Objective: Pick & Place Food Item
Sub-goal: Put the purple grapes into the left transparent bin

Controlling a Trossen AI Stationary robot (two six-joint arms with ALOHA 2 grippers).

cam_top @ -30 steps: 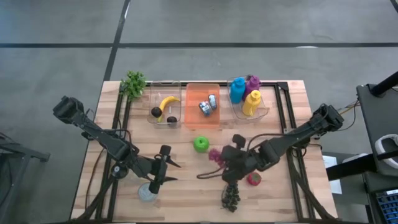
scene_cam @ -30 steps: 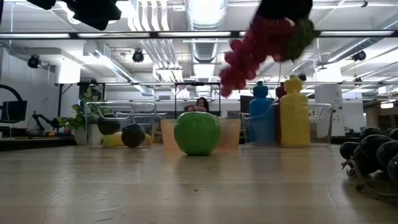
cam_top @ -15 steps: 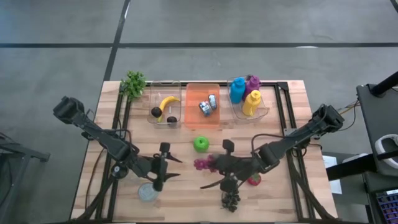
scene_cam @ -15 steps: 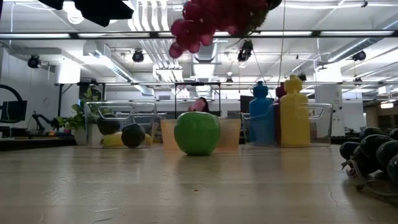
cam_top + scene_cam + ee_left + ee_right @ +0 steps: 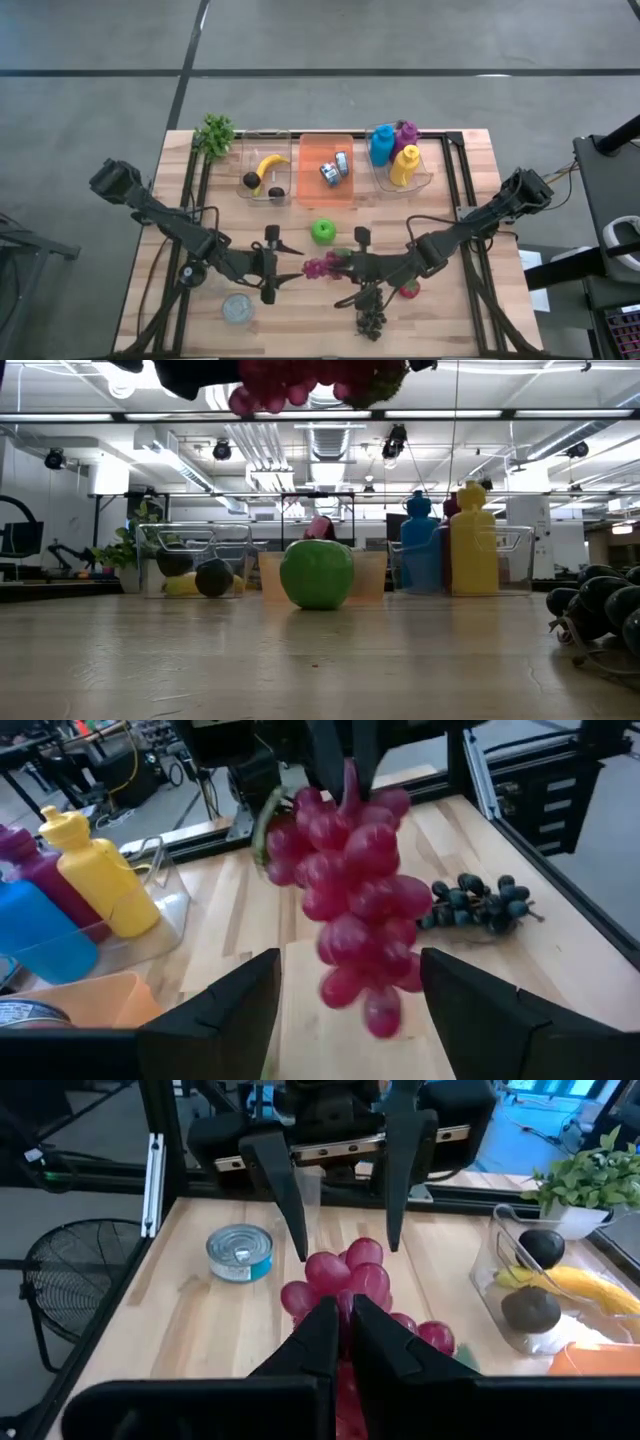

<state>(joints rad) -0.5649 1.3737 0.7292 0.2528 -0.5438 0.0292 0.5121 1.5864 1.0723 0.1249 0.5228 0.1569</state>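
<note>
A bunch of red grapes [image 5: 322,266] hangs in the air over the middle of the table, left of my right gripper [image 5: 344,268], which is shut on it. My left gripper [image 5: 298,265] faces it from the table's left, open. In the left wrist view the red grapes [image 5: 355,890] hang just beyond the two spread fingers [image 5: 230,1010]; I see no touch. A green apple [image 5: 322,232] rests on the table behind the bunch. The low view shows the red grapes [image 5: 300,375] only at its top edge. My right gripper pinches the bunch at its stem end [image 5: 345,792] between its two fingers. The fingers come from the table's right, slanting slightly down. The bunch hangs below and beyond the fingertips, clear of the table.
Dark grapes [image 5: 372,318] and a red fruit [image 5: 408,289] lie under the right arm, a round tin [image 5: 237,308] near the left arm. At the back stand a bin with a banana [image 5: 268,165], an orange bin [image 5: 327,190], a bin of bottles [image 5: 400,160] and a plant [image 5: 215,133].
My right gripper has tipped up toward level and carried the red grapes toward the table's left, so the bunch now reaches out toward the left gripper instead of hanging by the apple. My left gripper has moved toward the table's right, toward the bunch.
</note>
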